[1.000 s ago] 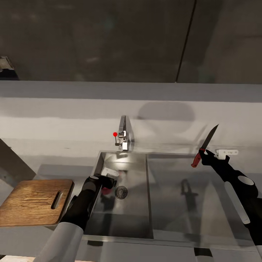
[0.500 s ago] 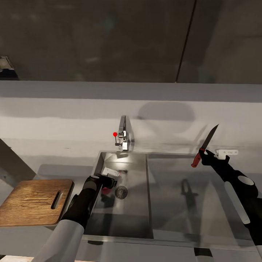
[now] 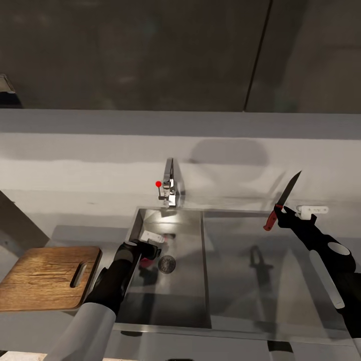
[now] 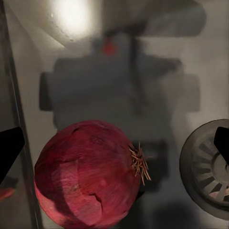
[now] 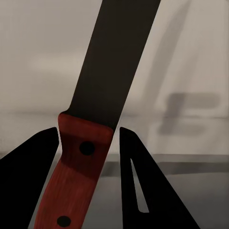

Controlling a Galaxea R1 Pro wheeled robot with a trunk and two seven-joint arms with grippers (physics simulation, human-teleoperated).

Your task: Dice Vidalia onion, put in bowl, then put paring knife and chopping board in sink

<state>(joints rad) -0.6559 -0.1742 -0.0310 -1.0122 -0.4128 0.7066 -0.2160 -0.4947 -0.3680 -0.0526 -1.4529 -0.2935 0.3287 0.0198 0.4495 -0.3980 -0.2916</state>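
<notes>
While the left arm reaches down into the sink (image 3: 170, 296), the scene breaks down like this:

Left gripper (image 3: 149, 249): low in the basin, its 2 fingers spread apart, 1 at each edge of the left wrist view, with nothing between them yet.
Onion (image 4: 88, 174): red-skinned, root tuft to one side, lying on the basin floor just beside the drain (image 4: 207, 164) and under the open fingers.
Right gripper (image 3: 282, 210): clamped on the red handle of the paring knife (image 3: 284, 198), blade up, held above the drainboard.
Chopping board (image 3: 47, 277): bare, on the countertop (image 3: 100, 235) left of the sink.
Risk 1: the round onion may roll toward the drain if a fingertip nudges it before the close.
Risk 2: an off-centre grasp may squeeze it out.
Risk 3: the raised blade sits near the wall; a careless swing could strike it.
Hard to tell: how high the fingertips stand above the onion.
</notes>
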